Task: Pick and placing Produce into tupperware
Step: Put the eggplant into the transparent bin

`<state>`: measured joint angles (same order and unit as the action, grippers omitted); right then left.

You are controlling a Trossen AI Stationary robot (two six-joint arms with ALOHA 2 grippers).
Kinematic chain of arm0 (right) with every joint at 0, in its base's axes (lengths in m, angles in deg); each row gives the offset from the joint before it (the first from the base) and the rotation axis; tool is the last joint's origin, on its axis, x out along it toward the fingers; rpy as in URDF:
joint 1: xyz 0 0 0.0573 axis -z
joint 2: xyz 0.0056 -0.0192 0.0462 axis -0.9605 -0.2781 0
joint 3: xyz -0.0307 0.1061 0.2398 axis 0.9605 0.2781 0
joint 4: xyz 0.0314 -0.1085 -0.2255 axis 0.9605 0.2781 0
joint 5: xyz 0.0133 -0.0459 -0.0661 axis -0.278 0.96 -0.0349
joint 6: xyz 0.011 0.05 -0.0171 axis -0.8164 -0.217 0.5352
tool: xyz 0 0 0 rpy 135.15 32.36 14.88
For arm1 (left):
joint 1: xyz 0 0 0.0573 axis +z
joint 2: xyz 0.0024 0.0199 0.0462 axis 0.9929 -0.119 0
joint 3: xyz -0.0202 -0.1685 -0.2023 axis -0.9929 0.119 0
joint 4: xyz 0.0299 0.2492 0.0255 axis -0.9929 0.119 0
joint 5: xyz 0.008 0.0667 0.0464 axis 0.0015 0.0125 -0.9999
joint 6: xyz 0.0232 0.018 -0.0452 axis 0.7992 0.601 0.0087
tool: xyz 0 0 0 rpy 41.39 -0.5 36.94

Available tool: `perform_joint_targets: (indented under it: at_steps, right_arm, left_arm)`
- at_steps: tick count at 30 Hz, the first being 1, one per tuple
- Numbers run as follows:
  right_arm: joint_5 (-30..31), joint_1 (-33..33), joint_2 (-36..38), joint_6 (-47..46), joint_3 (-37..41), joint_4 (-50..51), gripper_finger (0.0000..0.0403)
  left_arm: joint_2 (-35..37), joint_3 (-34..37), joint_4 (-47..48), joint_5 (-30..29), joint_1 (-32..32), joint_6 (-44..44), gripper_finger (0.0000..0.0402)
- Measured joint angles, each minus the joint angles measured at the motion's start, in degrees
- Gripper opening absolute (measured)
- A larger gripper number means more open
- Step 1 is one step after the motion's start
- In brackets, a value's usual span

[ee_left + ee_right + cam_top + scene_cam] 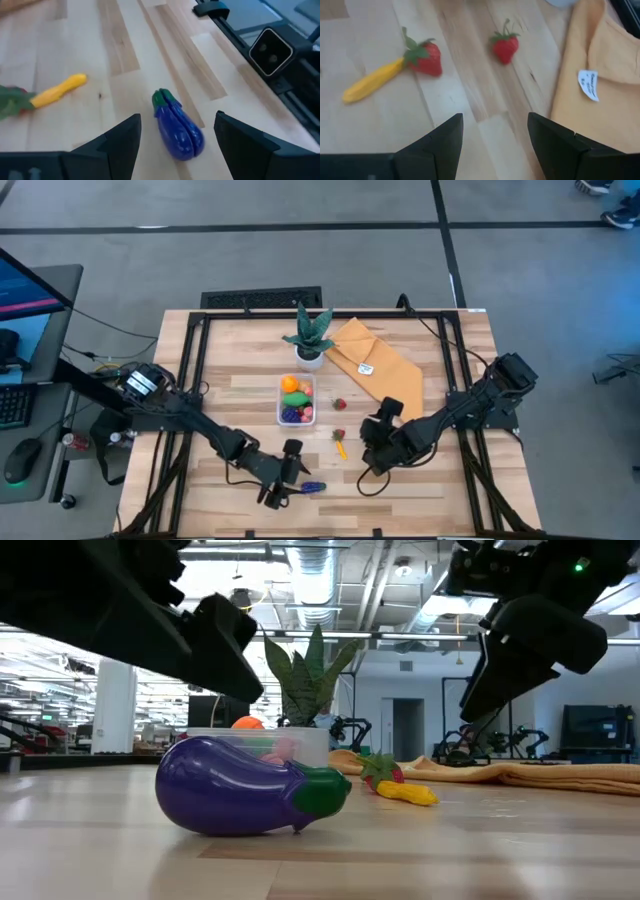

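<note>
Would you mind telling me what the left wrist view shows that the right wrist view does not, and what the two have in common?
Only the left wrist view shows the purple eggplant lying on the wooden table, framed by the open left end effector, plus a black device beyond the table edge. Only the right wrist view shows two strawberries and the mustard-yellow cloth with its white tag, past the open right end effector. Both share the yellow pepper and the table.
</note>
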<state>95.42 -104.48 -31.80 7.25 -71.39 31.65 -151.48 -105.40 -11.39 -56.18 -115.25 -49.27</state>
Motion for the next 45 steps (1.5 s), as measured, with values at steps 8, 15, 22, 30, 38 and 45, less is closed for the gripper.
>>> perform_joint_targets:
  at_steps: [8, 15, 22, 30, 38, 45]
  right_arm:
    - [0.0, -0.1, -0.1, -1.8, 0.0, 1.3, 0.0215]
    - [0.0, -0.1, -0.1, -1.8, 0.0, 1.3, 0.0215]
    - [0.0, -0.1, -0.1, -1.8, 0.0, 1.3, 0.0215]
    - [0.0, -0.1, -0.1, -1.8, 0.0, 1.2, 0.0214]
    - [-0.1, 0.4, -0.1, -1.5, 0.0, 0.6, 0.0214]
    - [-0.2, 0.3, -0.1, -1.3, 0.0, 0.5, 0.0214]
  left_arm:
    - [0.0, -0.7, 1.0, 2.2, 0.7, -7.6, 0.0242]
    - [0.0, -2.3, 2.1, 0.0, -0.3, -9.4, 0.0242]
    - [0.0, -2.3, 2.1, -2.5, -1.8, -9.4, 0.0242]
    - [-0.8, -2.4, 2.3, -7.2, -3.6, -13.8, 0.0242]
    - [-1.8, -2.4, 3.3, -15.5, -7.8, -21.3, 0.0242]
    - [-2.5, -2.3, 7.0, -22.4, -9.1, -25.3, 0.0242]
